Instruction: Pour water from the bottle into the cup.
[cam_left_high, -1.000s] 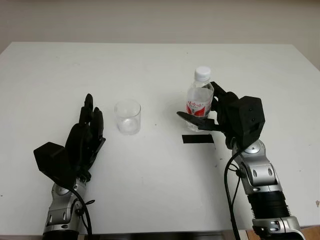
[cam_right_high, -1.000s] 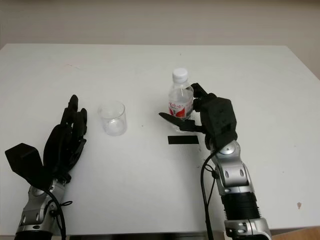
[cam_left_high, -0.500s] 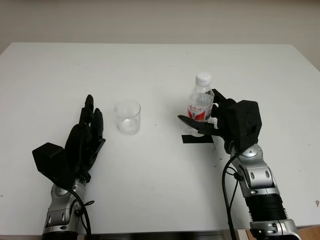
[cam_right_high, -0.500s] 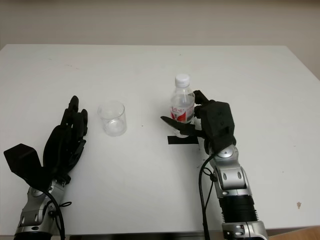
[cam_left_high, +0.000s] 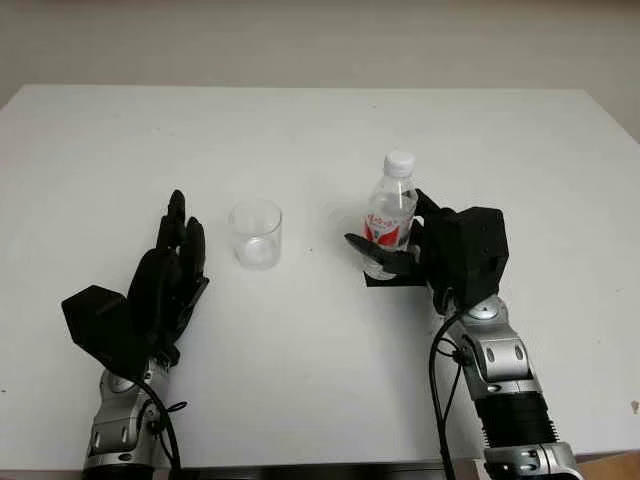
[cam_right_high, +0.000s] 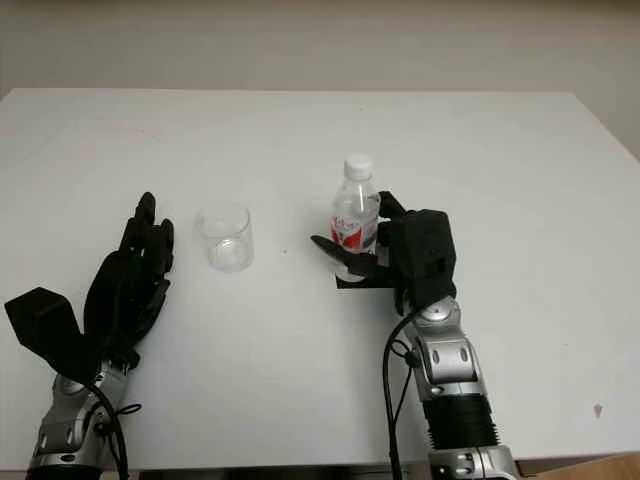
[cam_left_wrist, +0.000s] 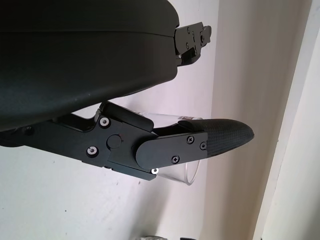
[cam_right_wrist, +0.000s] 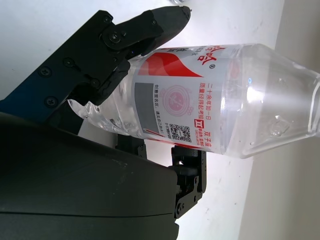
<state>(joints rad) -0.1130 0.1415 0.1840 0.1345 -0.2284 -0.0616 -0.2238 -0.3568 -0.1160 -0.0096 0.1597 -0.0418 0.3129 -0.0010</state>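
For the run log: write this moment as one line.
right robot hand: shut on bottle, upright, capped | left robot hand: open, beside cup | pour: over, bottle being set down

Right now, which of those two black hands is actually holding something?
The right hand: its fingers wrap the capped water bottle, upright over a black tape mark. The left hand is open, holding nothing, beside the clear cup.

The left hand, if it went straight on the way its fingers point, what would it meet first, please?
Probably nothing: the open left hand points up the bare table, and the cup stands just to its right, likely beside that line, though depth is unclear.
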